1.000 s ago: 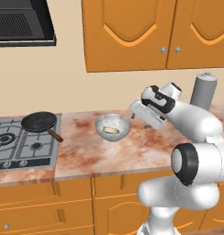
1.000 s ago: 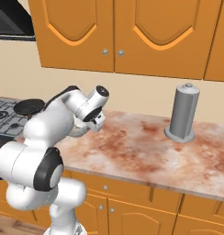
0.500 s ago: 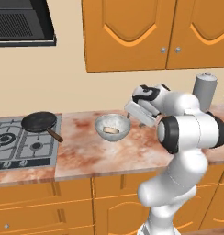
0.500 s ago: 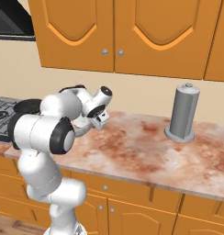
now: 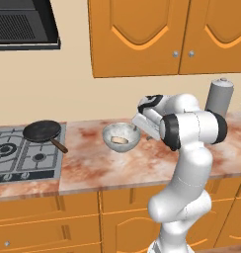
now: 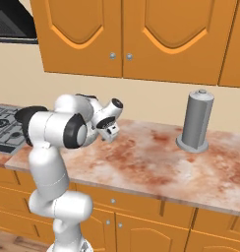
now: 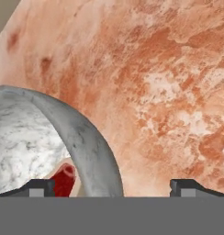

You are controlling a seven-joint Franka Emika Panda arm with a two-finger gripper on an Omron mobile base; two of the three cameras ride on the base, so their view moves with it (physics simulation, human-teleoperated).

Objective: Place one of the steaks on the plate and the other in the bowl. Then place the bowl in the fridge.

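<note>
Steak (image 5: 121, 141) lies inside the bowl (image 5: 121, 136), which sits on the tabletop (image 5: 93, 165) between the stove's pan (image 5: 42, 131) and the arm. From the hand camera the bowl is cut off, only its near wall and a red sliver of meat showing. Claw (image 7: 112, 186) spread wide, empty, straddling the bowl's rim.

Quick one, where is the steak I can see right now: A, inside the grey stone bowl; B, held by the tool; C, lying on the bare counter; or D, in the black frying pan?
A: the steak lies inside the bowl, while the tool stands open with one fingertip on each side of the bowl's rim.
</note>
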